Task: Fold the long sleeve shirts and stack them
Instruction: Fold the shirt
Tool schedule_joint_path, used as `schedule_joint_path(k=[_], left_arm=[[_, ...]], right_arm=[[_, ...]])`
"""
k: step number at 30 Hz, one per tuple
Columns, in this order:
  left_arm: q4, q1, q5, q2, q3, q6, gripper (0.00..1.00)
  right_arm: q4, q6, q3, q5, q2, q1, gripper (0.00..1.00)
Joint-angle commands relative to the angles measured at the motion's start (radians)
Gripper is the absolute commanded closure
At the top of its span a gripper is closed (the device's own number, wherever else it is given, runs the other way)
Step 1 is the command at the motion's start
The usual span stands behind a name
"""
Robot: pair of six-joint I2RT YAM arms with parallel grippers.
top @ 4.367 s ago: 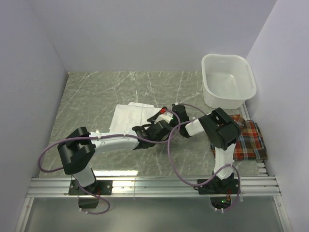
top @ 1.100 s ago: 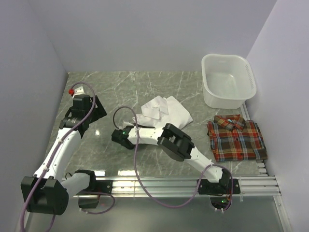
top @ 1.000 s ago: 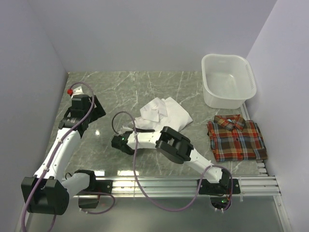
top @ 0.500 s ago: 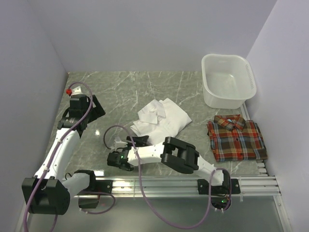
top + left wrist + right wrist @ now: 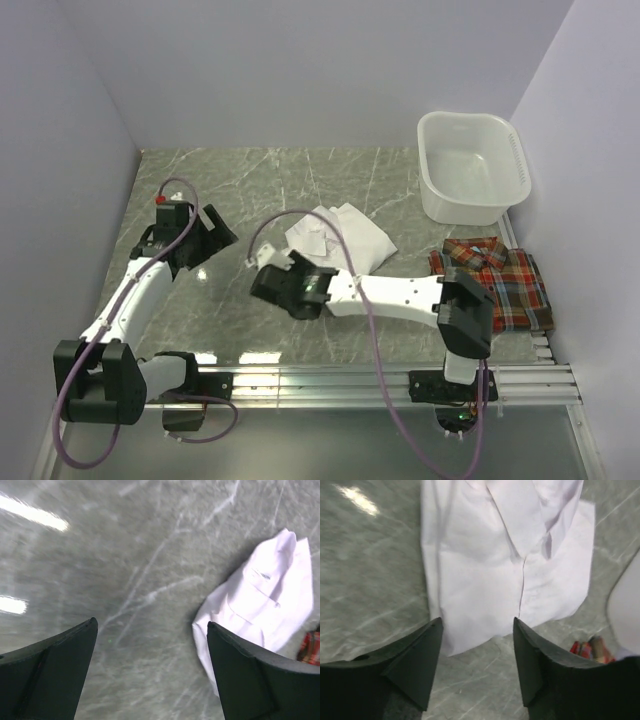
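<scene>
Near the middle of the table (image 5: 250, 180), the buttoned shirt (image 5: 350, 235). To its right and well apart, by the right edge, the checked shirt (image 5: 510, 285). Behind the checked shirt, in the far right corner, the basin (image 5: 520, 160). Left of the buttoned shirt, over bare table, the left gripper (image 5: 152, 625). Just before and left of the buttoned shirt's near edge, the right gripper (image 5: 477, 625).
</scene>
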State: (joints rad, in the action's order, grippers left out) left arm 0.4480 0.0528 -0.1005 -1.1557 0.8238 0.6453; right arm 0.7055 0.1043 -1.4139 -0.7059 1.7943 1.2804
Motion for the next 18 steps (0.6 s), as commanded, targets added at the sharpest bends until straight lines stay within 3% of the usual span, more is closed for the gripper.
schedule_joint_path(k=[1, 5, 8, 18], left_arm=[[-0.101, 0.039, -0.122, -0.007, -0.061, 0.106, 0.03], [-0.161, 0.154, -0.113, -0.091, -0.058, 0.181, 0.04], [-0.199, 0.257, -0.076, -0.146, -0.026, 0.237, 0.05], [-0.328, 0.372, -0.011, -0.329, -0.034, 0.381, 0.14]], right_arm=[[-0.064, 0.1, 0.114, 0.118, -0.097, -0.107, 0.38], [-0.184, 0.153, 0.242, 0.287, -0.216, -0.228, 0.55], [-0.271, 0.193, 0.326, 0.387, -0.295, -0.299, 0.6], [-0.468, 0.267, 0.452, 0.513, -0.305, -0.351, 0.61]])
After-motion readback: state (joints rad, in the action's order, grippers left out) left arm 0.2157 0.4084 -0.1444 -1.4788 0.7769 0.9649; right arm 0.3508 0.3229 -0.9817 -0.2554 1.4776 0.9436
